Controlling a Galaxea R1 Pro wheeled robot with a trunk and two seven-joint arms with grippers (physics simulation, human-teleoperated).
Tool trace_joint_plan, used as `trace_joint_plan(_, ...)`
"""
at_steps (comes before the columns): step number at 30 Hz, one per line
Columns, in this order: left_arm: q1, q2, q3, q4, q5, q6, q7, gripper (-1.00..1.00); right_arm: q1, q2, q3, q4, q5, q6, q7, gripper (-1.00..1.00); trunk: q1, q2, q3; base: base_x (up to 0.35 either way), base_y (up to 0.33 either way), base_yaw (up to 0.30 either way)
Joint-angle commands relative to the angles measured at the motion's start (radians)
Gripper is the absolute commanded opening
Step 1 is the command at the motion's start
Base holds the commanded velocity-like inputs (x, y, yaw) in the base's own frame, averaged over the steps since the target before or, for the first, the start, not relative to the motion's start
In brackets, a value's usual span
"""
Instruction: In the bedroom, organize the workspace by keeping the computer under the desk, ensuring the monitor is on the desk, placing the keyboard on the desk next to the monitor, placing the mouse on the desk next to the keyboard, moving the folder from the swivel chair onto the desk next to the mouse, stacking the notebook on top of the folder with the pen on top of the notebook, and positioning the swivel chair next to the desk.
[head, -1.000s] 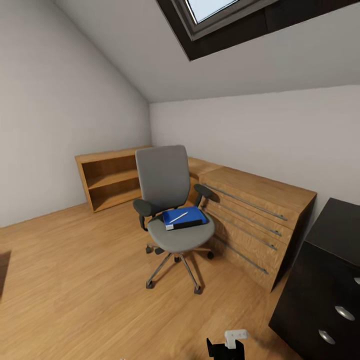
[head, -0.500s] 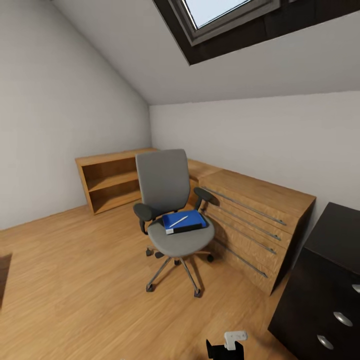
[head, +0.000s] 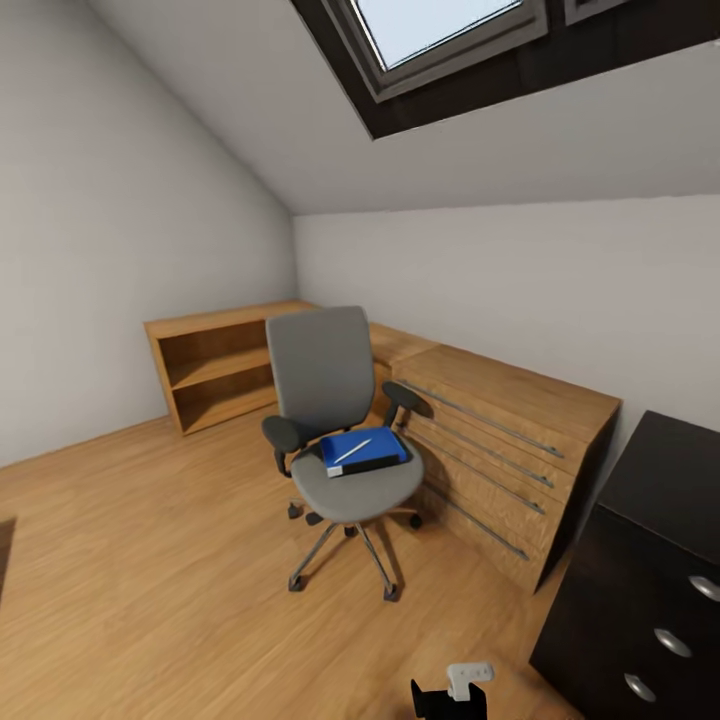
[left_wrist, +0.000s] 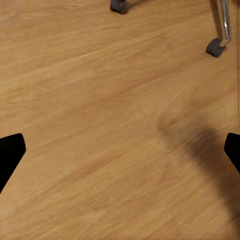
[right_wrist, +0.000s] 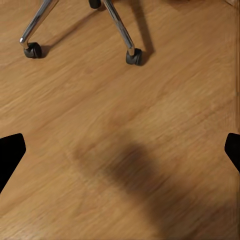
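The swivel chair (head: 322, 385) stands in the middle of the bedroom floor, its grey seat turned toward me. The blue folder (head: 372, 447) lies flat on the seat, and the pen (head: 352, 451) rests across its top. My left gripper (left_wrist: 120, 155) is open over bare wood floor, with two chair castors (left_wrist: 216, 47) at the far side of its view. My right gripper (right_wrist: 120, 155) is also open above the floor, short of the chrome chair legs (right_wrist: 119, 26) and castors (right_wrist: 134, 56). Nothing sits between either pair of fingers.
Low oak shelving (head: 215, 365) runs along the left wall and oak drawers (head: 500, 440) along the back wall behind the chair. A black cabinet (head: 650, 580) stands close at the right. A skylight (head: 440, 30) is overhead. Part of my arm (head: 452, 690) shows at the bottom.
The whole head view has shifted a little, so the camera moved. The chair, folder and pen have kept their places.
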Motion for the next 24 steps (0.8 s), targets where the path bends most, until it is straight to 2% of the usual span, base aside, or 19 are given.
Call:
trace_joint_plan(1,0.000,-0.001,0.005,0.001,0.009,-0.001,-0.009,1.00,-0.001,0.000,-0.009,0.002,0.010,-0.004,0.001,1.00,-0.004,0.007,0.003,0.000,0.000,-0.194)
trace_joint_plan(9,0.000,0.000,0.005,0.001,0.009,-0.018,-0.012,1.00,0.000,0.002,-0.009,0.003,0.010,-0.004,0.001,1.00,-0.004,0.007,0.007,0.000,0.000,-0.233)
trace_joint_plan(19,0.000,0.000,0.003,0.017,0.008,-0.151,-0.017,1.00,0.000,0.003,-0.009,0.002,0.009,-0.005,0.001,1.00,-0.004,0.007,0.004,0.000,0.000,-0.246)
trace_joint_plan(24,0.000,0.000,0.000,0.040,0.006,-0.193,-0.018,1.00,0.000,0.003,-0.009,0.002,0.008,-0.006,0.001,1.00,-0.004,0.007,-0.002,0.000,0.000,-0.212)
